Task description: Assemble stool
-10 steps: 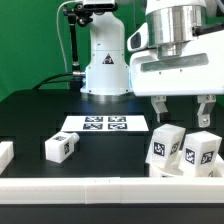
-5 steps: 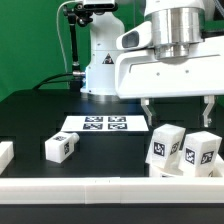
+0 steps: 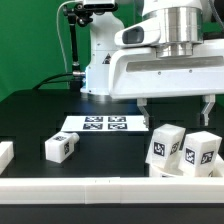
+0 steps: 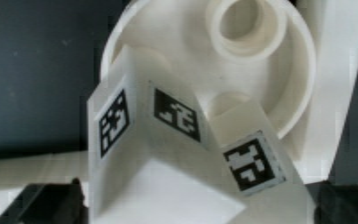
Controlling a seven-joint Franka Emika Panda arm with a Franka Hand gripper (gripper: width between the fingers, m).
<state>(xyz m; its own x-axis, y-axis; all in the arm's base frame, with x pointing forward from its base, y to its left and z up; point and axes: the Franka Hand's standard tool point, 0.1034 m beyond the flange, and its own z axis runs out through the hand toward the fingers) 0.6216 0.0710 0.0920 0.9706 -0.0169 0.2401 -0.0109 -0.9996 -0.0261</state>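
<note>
While the gripper (image 3: 176,116) hung with its jaws spread wide and nothing between them, I judged the step in hand to be picking up a leg. One leg (image 3: 165,147) and a second leg (image 3: 198,152) stood side by side, just to the exterior view's right of the marker board (image 3: 102,124) and below the claw. The wrist view showed the round seat (image 4: 220,60) under them. I wanted to descend centred over one leg and close on its flat faces, clear of its neighbour.
</note>
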